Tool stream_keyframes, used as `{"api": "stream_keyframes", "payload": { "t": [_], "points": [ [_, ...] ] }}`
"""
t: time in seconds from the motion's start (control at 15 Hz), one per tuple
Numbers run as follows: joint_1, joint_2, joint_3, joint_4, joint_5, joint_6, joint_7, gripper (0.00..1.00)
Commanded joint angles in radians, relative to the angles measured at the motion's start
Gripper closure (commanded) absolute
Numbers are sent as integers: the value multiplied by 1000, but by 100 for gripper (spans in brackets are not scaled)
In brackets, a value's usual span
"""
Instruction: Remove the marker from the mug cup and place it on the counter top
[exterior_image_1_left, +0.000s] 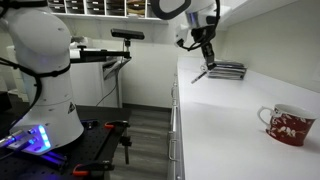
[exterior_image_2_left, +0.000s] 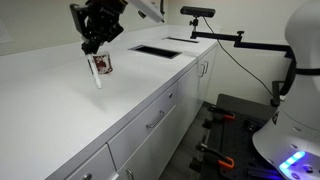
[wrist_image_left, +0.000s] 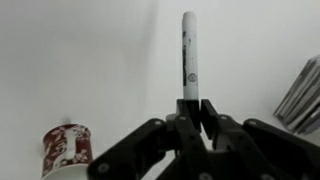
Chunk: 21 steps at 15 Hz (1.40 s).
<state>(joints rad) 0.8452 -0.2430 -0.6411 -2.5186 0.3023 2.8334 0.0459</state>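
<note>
The marker (wrist_image_left: 189, 55) is out of the red mug cup (wrist_image_left: 66, 148), gripped at one end between the closed fingers of the end effector (wrist_image_left: 190, 108). Its long axis runs straight out from them. In an exterior view it hangs slanted below the end effector (exterior_image_1_left: 207, 60), free tip low over the white surface (exterior_image_1_left: 230, 125), near the grey trays (exterior_image_1_left: 230, 70) and well apart from the mug. Whether the tip touches, I cannot tell. Another exterior view overlaps marker (exterior_image_2_left: 97, 76) and mug, hiding that gap; the wrist view shows it plainly.

White rounded arm (exterior_image_1_left: 45, 55), black gripper (wrist_image_left: 190, 108).
</note>
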Motion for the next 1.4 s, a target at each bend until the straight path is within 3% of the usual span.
{"api": "stream_keyframes", "payload": {
  "t": [0.0,0.27,0.47,0.53,0.6,0.73,0.93,1.13,1.33],
  "points": [
    [97,31,-220,148,247,-243,-192,95],
    [167,203,-423,297,541,-535,-291,95],
    [172,383,-465,366,742,-725,-241,95],
    [-45,440,-249,384,794,-760,-207,95],
    [-84,484,-204,410,823,-770,-165,95],
    [-248,574,-14,482,832,-715,-54,95],
    [-476,662,257,593,742,-572,161,95],
    [-584,726,383,679,595,-485,417,95],
    [-652,752,456,737,449,-526,575,91]
  ]
}}
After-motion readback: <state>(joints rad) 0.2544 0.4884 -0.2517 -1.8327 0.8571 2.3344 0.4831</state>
